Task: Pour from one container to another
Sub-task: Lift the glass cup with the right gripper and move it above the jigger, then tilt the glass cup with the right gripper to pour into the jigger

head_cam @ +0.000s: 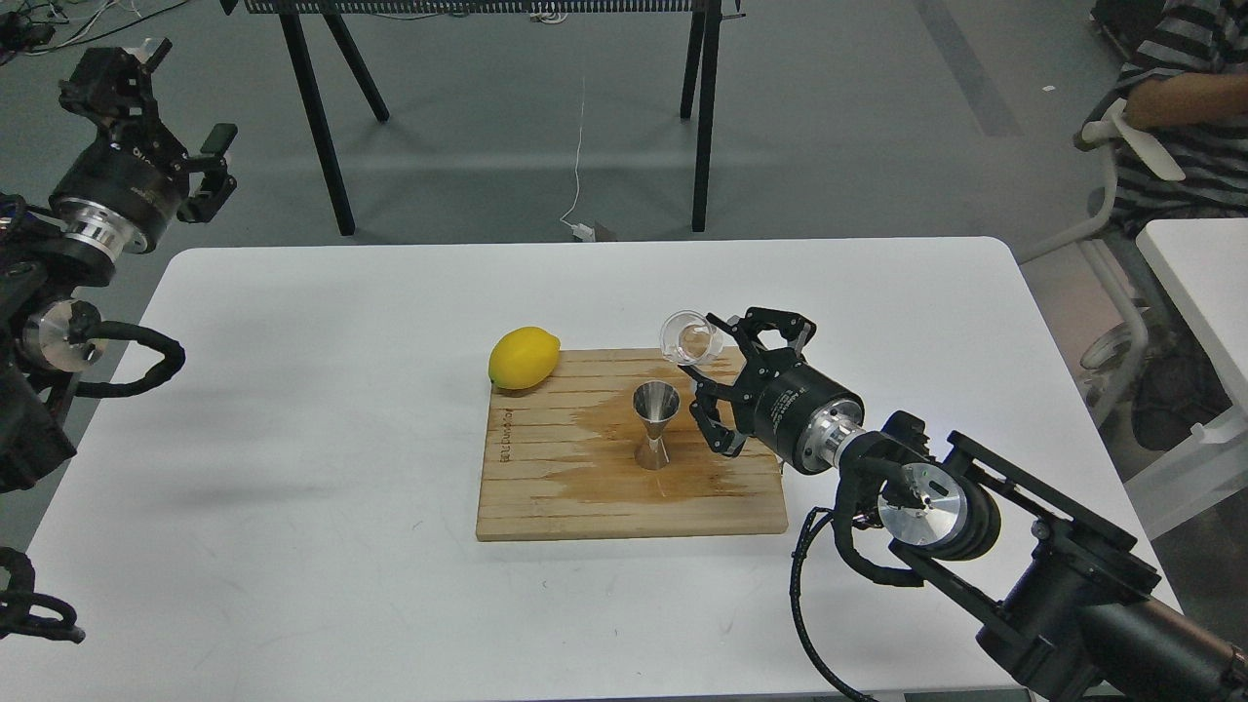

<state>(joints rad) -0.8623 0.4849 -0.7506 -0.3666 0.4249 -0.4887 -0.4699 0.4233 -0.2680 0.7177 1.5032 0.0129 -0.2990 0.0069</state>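
Observation:
The small clear glass cup (688,337) is held in my right gripper (720,363), which is shut on it. The cup is tilted with its mouth toward the left, just above and right of the silver steel jigger (655,425). The jigger stands upright on the wooden cutting board (546,497), in the middle of a dark wet stain. My left gripper (171,107) is raised far off to the left, beyond the table's corner, with its fingers apart and nothing between them.
A yellow lemon (525,358) lies at the board's far left corner. The board rests on a white table (292,409). A black-legged stand (331,117) is behind the table, and a seated person (1180,107) is at the right.

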